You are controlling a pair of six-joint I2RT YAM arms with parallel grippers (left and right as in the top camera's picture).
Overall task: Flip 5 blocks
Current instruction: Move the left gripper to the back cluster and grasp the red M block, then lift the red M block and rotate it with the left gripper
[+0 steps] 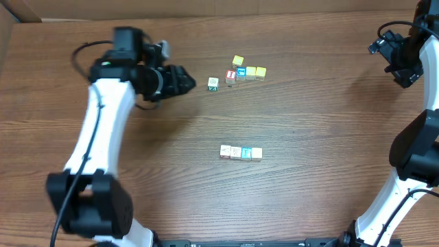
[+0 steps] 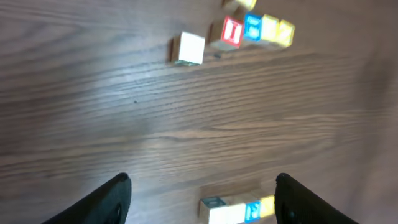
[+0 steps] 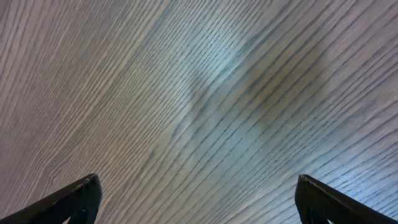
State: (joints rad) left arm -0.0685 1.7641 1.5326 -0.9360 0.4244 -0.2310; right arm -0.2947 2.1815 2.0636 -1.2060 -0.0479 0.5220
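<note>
— What's cut off for you?
— The near row of small wooden letter cubes (image 2: 236, 208), at your left wrist view's edge. Overhead counts four there, six in the far cluster (image 1: 241, 72). Left gripper (image 1: 186, 82) and right gripper (image 3: 198, 183) gape, empty.

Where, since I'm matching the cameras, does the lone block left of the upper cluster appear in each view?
Overhead: the lone block sits in the upper centre, slightly left of the midline.
Left wrist: the lone block is near the top, slightly left of centre.
Right wrist: not in it; only bare table shows.
Shared landmark: the red "I" cube, just right of it in the overhead and left wrist views.
</note>
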